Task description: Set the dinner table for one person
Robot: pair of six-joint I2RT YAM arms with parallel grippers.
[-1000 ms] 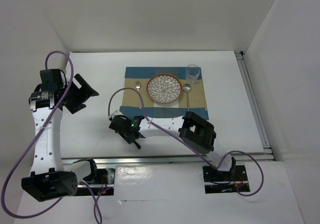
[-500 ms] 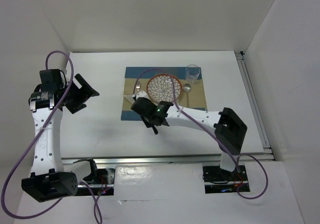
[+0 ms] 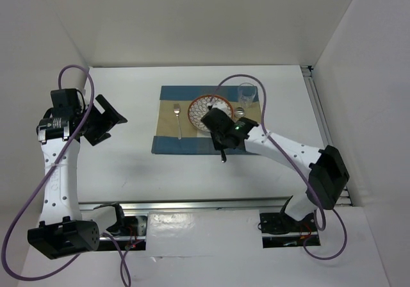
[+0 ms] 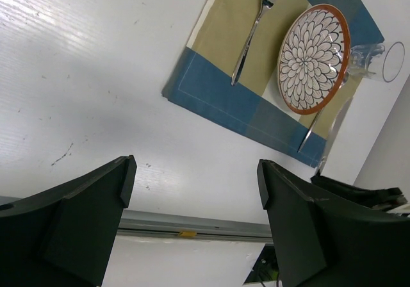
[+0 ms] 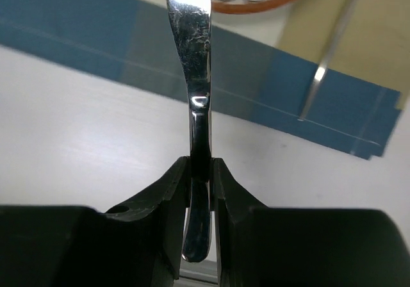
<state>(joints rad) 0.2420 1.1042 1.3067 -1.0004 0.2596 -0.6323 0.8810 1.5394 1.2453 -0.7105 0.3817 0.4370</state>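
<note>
- White walls on three sides; dinner table point(image 3: 128, 165) white and matte, filling the floor of the enclosure, with a metal rail point(image 3: 211, 204) along its near edge.
- Striped blue-and-tan placemat point(image 3: 168, 145) lay toward the far edge of the table, about midway along it. It had not moved in the last second.
- On the placemat: patterned plate point(image 3: 198, 106) at centre, fork point(image 3: 177, 120) left of it, spoon point(image 3: 239, 113) right of it, clear glass point(image 3: 246, 93) at the far right corner. All were in the same places as before.
- Right gripper point(image 3: 222, 154) had moved. A second ago it was over bare table near the rail, left of centre. Half a second ago it was at the placemat's near left part. Now it hung at the placemat's near edge, just in front of the plate.
- Right jaws were clamped on a silver utensil point(image 5: 192, 50), pinched near one end. The long part ran up past the blue band toward the plate's rim. Could not tell whether it touched anything.
- Left gripper point(image 4: 195, 165) was unchanged, held high over the left side of the table, jaws spread wide and holding nothing.
</note>
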